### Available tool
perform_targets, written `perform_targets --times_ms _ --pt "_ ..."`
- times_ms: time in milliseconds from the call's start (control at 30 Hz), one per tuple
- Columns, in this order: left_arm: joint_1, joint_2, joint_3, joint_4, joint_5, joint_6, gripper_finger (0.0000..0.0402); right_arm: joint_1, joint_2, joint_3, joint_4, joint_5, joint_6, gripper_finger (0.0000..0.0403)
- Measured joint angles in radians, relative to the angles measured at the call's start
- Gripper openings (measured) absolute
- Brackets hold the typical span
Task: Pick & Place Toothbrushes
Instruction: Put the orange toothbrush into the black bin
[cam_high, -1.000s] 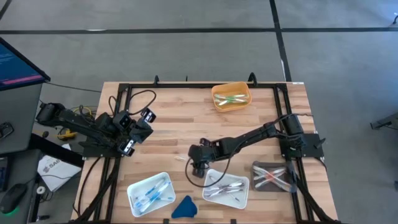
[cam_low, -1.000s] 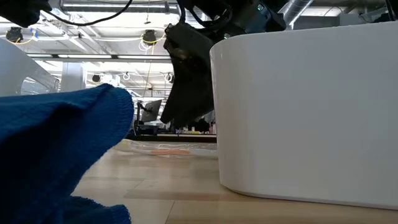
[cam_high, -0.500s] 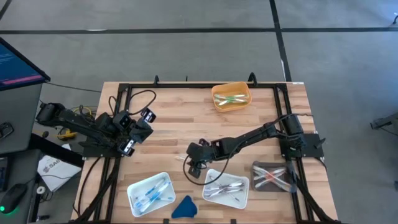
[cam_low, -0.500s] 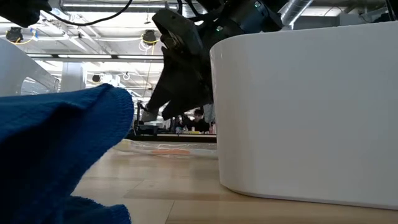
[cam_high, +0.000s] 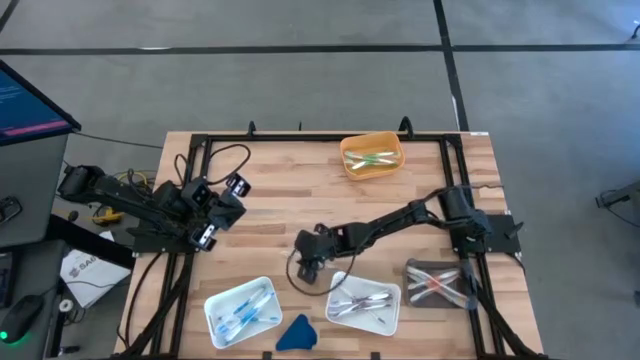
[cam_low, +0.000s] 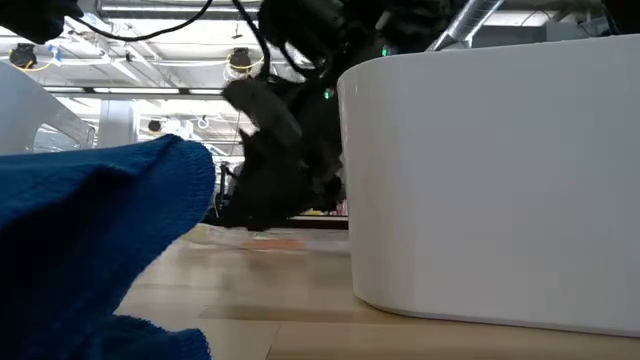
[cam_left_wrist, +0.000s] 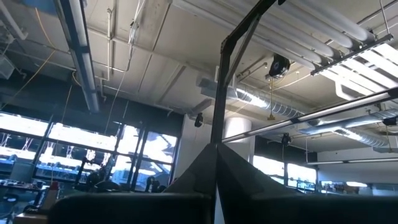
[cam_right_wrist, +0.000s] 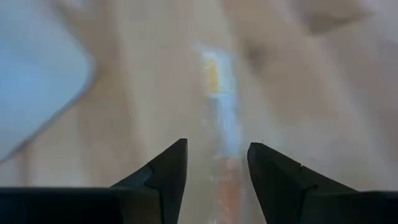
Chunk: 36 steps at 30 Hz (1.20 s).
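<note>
A single toothbrush (cam_right_wrist: 219, 118), pale with an orange-yellow accent, lies flat on the wooden table (cam_high: 270, 190) just left of the middle white tray (cam_high: 365, 303). My right gripper (cam_right_wrist: 217, 146) is open and slants down over it, one finger on either side of its stem and clear of it. In the low view the gripper (cam_low: 268, 195) hangs just above the toothbrush (cam_low: 262, 238). My left gripper (cam_high: 205, 218) waits shut at the table's left side, pointing up.
Several trays hold more toothbrushes: a white one (cam_high: 240, 308) near left, the middle white one, a grey one (cam_high: 437, 283) near right, an orange one (cam_high: 372, 155) at the far edge. A blue cloth lump (cam_high: 295, 332) lies at the near edge. Black frame rails (cam_high: 200, 180) border the table.
My right gripper has gone toward the table's left edge and sunk toward the toothbrush on the wood, rolling a little as it came down. The toothbrush has stayed where it lay.
</note>
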Motion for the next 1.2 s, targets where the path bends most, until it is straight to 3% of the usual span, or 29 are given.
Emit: perform_targets --times_ms 600,867,1200 --pt "0.002 0.0 0.0 -0.004 0.0 0.0 0.0004 0.052 -0.002 0.017 -0.061 0.047 -0.16 0.0169" --pt "0.002 0.0 0.0 -0.004 0.0 0.0 0.0004 0.061 -0.002 0.017 -0.053 0.051 -0.395 0.0185" --pt "0.002 0.0 0.0 -0.005 0.0 0.0 0.0004 0.058 -0.002 0.017 -0.056 0.047 -0.267 0.0193"
